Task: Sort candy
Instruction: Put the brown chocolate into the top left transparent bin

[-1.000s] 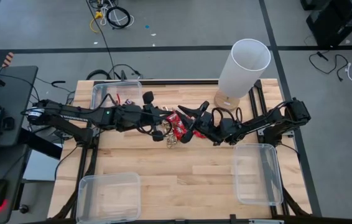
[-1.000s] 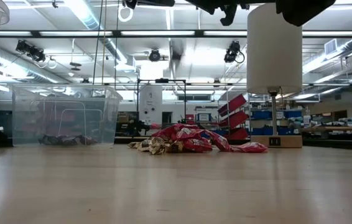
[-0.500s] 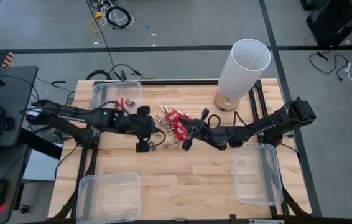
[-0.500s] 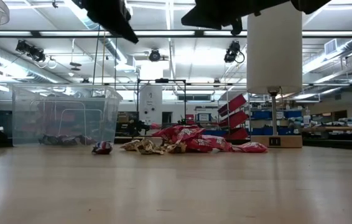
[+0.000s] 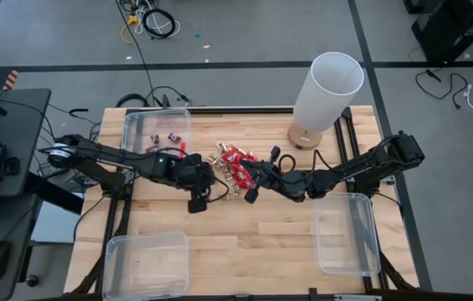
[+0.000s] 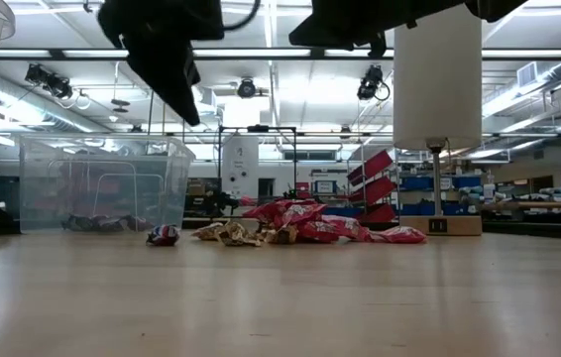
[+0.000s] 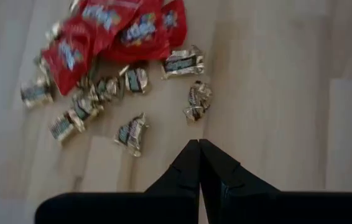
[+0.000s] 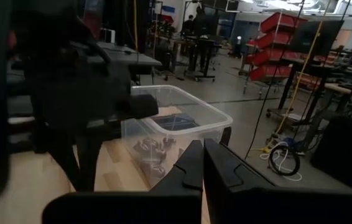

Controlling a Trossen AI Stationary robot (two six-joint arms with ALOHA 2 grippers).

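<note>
Your left gripper (image 7: 199, 144) has its jaws pressed together on nothing, with the candy (image 7: 111, 37) heaped just ahead of the tips. Your right gripper (image 8: 202, 147) is also clamped empty, jaws touching, pointing toward a clear bin (image 8: 179, 124) holding a few dark bars (image 8: 151, 149).

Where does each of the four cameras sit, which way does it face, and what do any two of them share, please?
High view: above the table, looking straight down; both arms show, left claw and right claw shut beside the candy.
Low view: at table-top height, looking level across to the candy and the clear bin; arms overhead.
Left wrist view: looks down past its shut claw at the candy.
Right wrist view: looks past its shut claw toward the clear bin and the left arm.
Shared: high, low and left wrist views show the candy.
</note>
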